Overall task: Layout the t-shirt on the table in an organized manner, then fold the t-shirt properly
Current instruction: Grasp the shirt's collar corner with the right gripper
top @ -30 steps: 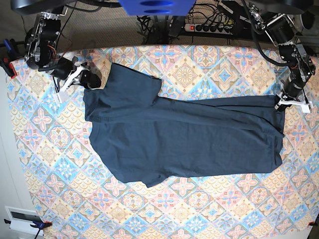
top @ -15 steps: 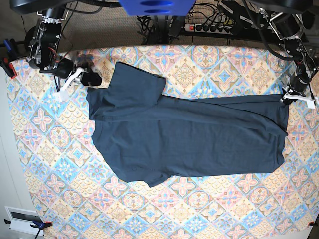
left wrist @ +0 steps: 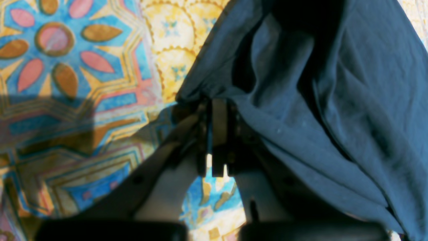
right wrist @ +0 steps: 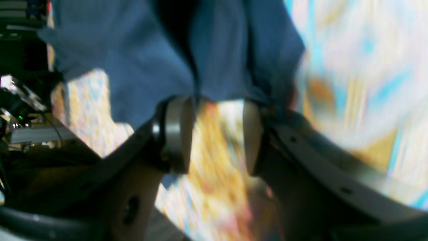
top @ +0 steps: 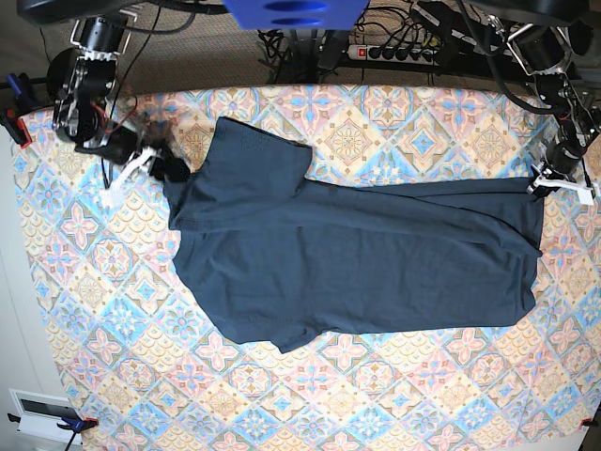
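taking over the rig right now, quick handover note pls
Left gripper: shut on the t-shirt, pinching its hem corner at the far right of the base view.
Right gripper: open, nothing between the pads, shirt edge just ahead of it by the collar end.
The t-shirt lies stretched lengthwise across the table, roughly flat, but one sleeve is flopped over the body near the right gripper.
Done: most of the spreading out.
Left: flatten that sleeve, square it up, then all the folding.
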`<state>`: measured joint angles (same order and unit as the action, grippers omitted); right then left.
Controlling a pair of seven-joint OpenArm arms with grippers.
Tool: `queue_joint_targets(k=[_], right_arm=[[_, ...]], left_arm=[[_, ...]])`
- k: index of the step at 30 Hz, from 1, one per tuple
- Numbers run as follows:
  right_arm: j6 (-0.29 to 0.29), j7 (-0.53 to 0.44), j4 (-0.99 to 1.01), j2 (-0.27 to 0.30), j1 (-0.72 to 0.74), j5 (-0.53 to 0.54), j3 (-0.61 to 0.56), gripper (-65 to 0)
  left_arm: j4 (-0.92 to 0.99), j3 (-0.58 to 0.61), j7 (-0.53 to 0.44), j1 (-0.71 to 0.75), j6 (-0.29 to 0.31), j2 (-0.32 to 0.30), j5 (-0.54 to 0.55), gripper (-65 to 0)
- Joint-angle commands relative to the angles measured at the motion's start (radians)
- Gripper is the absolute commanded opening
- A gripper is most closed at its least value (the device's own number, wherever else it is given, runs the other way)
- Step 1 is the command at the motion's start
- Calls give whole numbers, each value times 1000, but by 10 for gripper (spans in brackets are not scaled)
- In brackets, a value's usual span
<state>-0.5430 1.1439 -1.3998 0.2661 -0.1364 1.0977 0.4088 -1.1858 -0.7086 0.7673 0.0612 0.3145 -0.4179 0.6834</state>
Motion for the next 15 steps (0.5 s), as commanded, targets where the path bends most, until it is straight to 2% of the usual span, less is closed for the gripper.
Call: queue_joint_targets(k=[1, 11, 15], right_arm=[[-6, -9, -16, 15, 5, 19, 5, -414], [-6, -14, 7, 14, 56, 12, 5, -415], [-6, -14, 43, 12, 80, -47, 5, -415]], left_arm=[[-18, -6, -13, -8, 7, -26, 11, -650], [-18, -4, -13, -10, 7, -23, 11, -650], [-18, -3, -13, -10, 7, -22, 11, -650]])
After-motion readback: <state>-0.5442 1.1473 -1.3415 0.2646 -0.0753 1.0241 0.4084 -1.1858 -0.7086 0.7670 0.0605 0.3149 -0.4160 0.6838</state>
